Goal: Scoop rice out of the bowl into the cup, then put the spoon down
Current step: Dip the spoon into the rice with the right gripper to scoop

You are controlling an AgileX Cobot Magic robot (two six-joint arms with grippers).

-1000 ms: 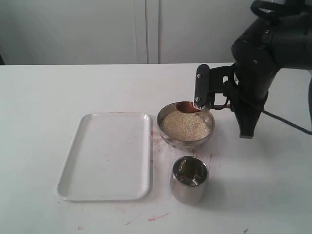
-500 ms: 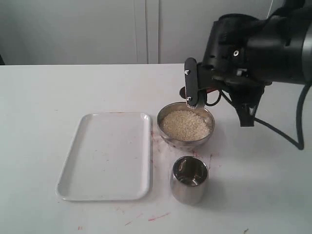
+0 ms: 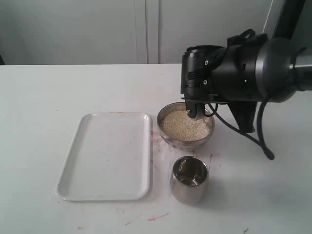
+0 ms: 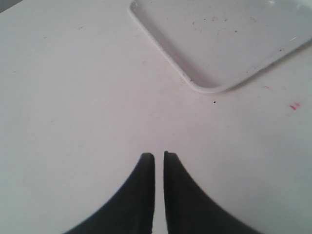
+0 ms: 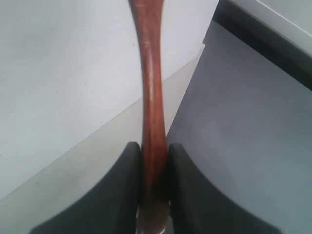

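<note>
From across the room, the right arm's black bulk is hanging low over the steel bowl (image 3: 185, 143), with the right fingers (image 3: 194, 112) held at a slant well above the worktop. They are not touching the grains, and whatever they are carrying is hiding behind the arm from here. The rice is lying fairly flat in the bowl, well below the rim. The small steel cup (image 3: 188, 187) is standing upright just in front of the bowl, nearer the camera and apart from it, and its inside is showing only dark reflections. A white tray (image 3: 105, 161) is lying flat to the left of both, close beside the bowl, on the white worktop (image 3: 58, 92), which is showing a few reddish smears around the vessels. In the left wrist view, the left fingers (image 4: 144, 168) are hovering over bare worktop, drawn together with only a thin slit between them and nothing in it; a rounded corner of the tray is showing beyond them. In the right wrist view, the right fingers are squeezing the reddish-brown wooden spoon (image 5: 151, 92) by its thin handle, which is running straight out between the two black pads. The spoon's head is not showing there, and the background is only pale, blurred surfaces.
</note>
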